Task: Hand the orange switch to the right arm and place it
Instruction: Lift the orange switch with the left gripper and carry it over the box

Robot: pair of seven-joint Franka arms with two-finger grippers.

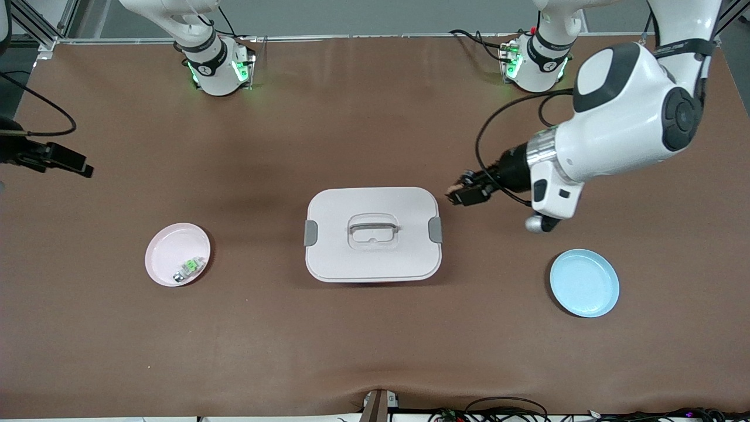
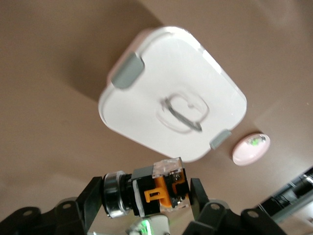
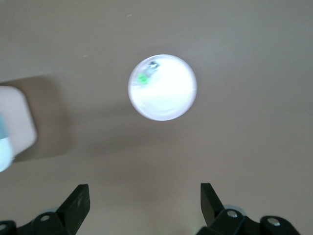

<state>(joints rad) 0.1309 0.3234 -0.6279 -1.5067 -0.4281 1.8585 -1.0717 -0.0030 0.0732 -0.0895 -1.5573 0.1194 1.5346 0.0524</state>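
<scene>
Orange switch (image 2: 159,188) clamped in your left tool (image 1: 469,192), beside the lidded box (image 1: 372,234).
Your right tool (image 3: 142,205), fingers spread, moves high up near the pink plate (image 1: 177,254); the box lies between them.

Matt brown table (image 1: 351,351), smooth plastic lidded box (image 1: 375,258), glossy pink plate (image 1: 167,249), glossy blue plate (image 1: 585,283).

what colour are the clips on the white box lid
Grey clips on the white box; clearest in the front view.
</scene>
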